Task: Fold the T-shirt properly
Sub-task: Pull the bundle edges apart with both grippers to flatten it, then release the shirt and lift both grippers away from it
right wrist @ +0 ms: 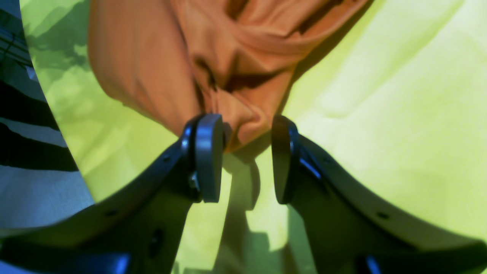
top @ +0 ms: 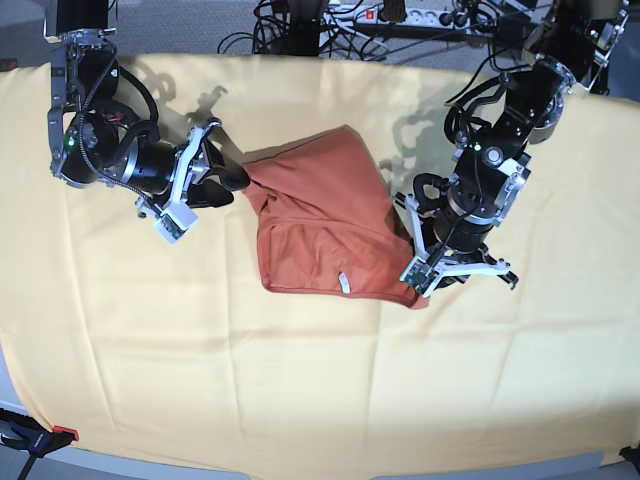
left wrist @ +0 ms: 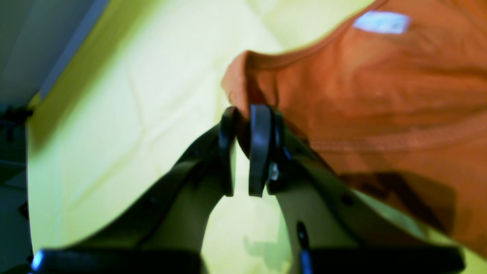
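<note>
Nearest us, our left gripper (left wrist: 242, 150) pinches a hem of the T-shirt (top: 320, 225), pads nearly closed on it. Our right gripper (right wrist: 246, 158) stands parted, a bunched corner between its pads. The shirt lies crumpled mid-table on the pale yellow cloth (top: 300, 390); cables (top: 400, 15) run behind. Only the left wrist and base views show the white tag (left wrist: 381, 22).

Both wrist views blurry. T-shirt (left wrist: 380, 95) cut off by top and right edges; white tag (left wrist: 381, 22) text unreadable. Base view: shirt corner hidden behind left gripper (top: 422, 275).
</note>
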You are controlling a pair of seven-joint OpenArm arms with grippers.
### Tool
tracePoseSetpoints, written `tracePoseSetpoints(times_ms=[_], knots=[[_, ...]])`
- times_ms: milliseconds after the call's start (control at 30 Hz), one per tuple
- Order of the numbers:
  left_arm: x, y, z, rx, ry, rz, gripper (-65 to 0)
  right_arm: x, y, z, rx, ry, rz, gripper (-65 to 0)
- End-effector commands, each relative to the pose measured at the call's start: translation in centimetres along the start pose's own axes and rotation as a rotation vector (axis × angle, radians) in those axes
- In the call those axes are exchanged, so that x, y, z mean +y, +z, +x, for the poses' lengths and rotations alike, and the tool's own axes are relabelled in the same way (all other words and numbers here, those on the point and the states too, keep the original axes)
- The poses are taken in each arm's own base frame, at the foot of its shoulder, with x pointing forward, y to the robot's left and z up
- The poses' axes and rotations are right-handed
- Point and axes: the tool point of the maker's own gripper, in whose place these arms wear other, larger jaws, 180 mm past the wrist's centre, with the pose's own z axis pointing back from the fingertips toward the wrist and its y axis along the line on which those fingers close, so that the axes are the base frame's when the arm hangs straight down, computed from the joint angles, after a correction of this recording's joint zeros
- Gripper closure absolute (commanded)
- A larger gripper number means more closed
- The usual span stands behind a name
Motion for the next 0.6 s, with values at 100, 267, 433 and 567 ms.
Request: tracePoseSetpoints(times_ms=[100, 267, 433, 567], knots=[[0.4, 0.2, 1.2, -0.046, 0.019, -0.005, -14.1, -0.1, 0.5, 1.5, -0.045, 0.022, 0.001, -24.2], [0.3, 0.2, 1.2, -0.046, 0.027, -0.014, -28.2, -0.2, 0.5, 1.5, -0.045, 0.024, 0.0, -24.2], [0.9, 0.2, 0.9, -0.027, -0.001, 0.021, -36.9, -0.2, 0.5, 1.4, -0.037, 0.026, -0.003, -24.2], [3.2, 0.4, 0.2, -0.003, 0.017, 0.126, -36.9, -0.2, 0.5, 0.6, 0.007, 0.024, 0.0, -24.2]])
